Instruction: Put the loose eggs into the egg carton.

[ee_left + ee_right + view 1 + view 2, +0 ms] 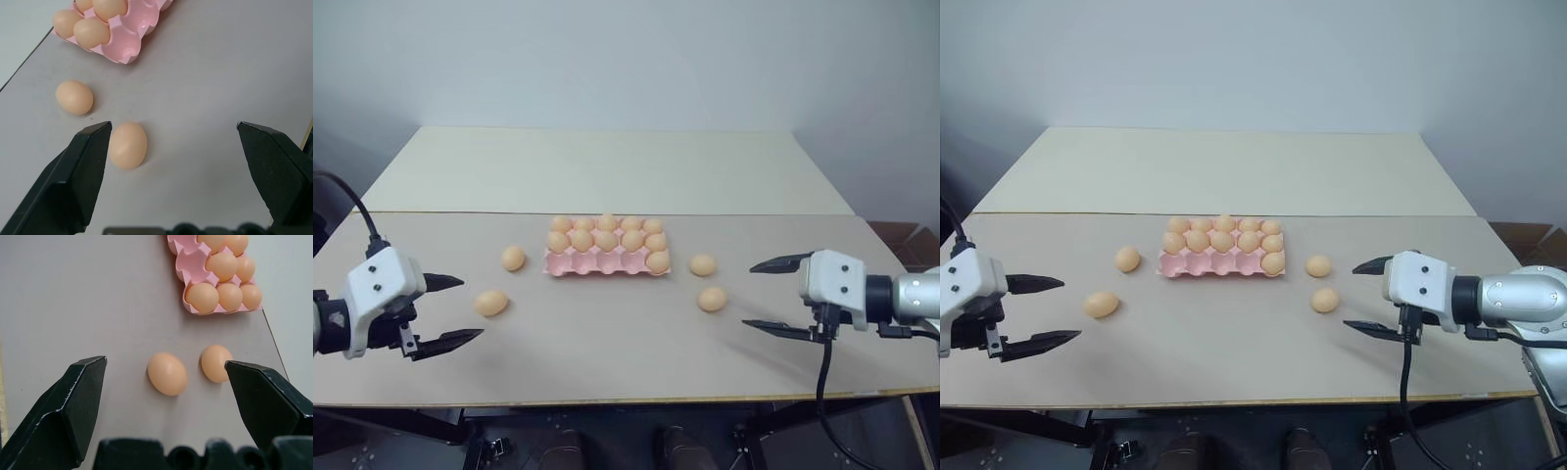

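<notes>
The pink egg carton (593,263) lies at the table's middle with several eggs in its cups. Its near row holds one egg at the right end, and the other near cups are bare. Two loose eggs lie left of it, one beside the carton (513,258) and one nearer me (491,303). Two more lie to its right, one close to the carton (703,264) and one nearer me (712,299). My left gripper (472,308) hovers open just left of the near left egg (128,145). On the other side my right gripper (748,295) is open, right of the near right egg (167,373).
The eggs and carton rest on a grey tabletop (607,352) whose front edge runs just below both grippers. A cream table section (607,171) adjoins it behind, against a pale wall.
</notes>
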You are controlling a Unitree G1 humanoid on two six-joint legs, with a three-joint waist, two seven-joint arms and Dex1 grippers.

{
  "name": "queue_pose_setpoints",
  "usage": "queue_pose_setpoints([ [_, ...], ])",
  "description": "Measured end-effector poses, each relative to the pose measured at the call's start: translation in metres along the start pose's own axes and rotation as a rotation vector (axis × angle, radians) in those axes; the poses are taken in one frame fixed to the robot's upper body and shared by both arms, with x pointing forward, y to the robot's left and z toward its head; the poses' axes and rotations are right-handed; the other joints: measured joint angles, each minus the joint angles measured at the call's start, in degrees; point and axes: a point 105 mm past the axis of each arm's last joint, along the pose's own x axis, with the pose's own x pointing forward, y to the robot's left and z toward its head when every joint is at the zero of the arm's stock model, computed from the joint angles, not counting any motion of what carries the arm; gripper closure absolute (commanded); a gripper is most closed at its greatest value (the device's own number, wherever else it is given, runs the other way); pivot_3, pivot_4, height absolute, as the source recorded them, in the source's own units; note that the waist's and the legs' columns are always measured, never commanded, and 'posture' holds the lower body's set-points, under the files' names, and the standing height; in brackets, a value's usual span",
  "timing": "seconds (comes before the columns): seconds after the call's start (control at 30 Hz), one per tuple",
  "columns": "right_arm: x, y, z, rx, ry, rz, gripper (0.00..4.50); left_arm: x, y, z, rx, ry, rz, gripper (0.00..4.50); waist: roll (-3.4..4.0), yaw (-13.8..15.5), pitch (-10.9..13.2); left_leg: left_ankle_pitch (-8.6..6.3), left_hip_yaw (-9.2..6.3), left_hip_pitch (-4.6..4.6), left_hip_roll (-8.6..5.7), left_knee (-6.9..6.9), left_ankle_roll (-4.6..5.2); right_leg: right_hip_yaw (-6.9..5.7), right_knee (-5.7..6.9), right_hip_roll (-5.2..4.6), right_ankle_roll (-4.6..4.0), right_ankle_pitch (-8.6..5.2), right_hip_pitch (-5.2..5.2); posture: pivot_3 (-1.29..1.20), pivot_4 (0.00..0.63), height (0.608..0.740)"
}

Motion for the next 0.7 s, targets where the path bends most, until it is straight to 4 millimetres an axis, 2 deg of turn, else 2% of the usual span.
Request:
queue_pose_setpoints([
  [0.37,0.004,-0.001,-0.002,0.003,0.004,-0.019,0.00,0.001,0.001,0.001,0.000,-0.006,0.004,0.03,0.00,-0.01,0.00,0.00,0.00,0.00,0.00,0.00,0.00,0.00,0.00,0.00,0.00,0.00,0.00,0.00,0.150,0.740],
  [0.53,0.027,-0.005,-0.018,0.072,-0.003,-0.039,0.00,0.011,-0.004,0.003,0.006,-0.019,-0.042,0.03,0.00,-0.08,0.00,0.00,0.02,0.02,0.01,0.00,0.00,0.01,0.00,0.02,0.00,0.00,0.01,0.00,0.150,0.740],
  [0.7,0.060,-0.012,-0.030,0.118,-0.018,-0.055,0.00,0.026,-0.012,0.009,0.015,-0.045,-0.120,0.03,0.01,-0.25,0.00,0.01,0.04,-0.04,-0.01,-0.01,0.02,0.03,0.02,0.04,0.00,0.01,-0.02,0.00,0.150,0.740],
])
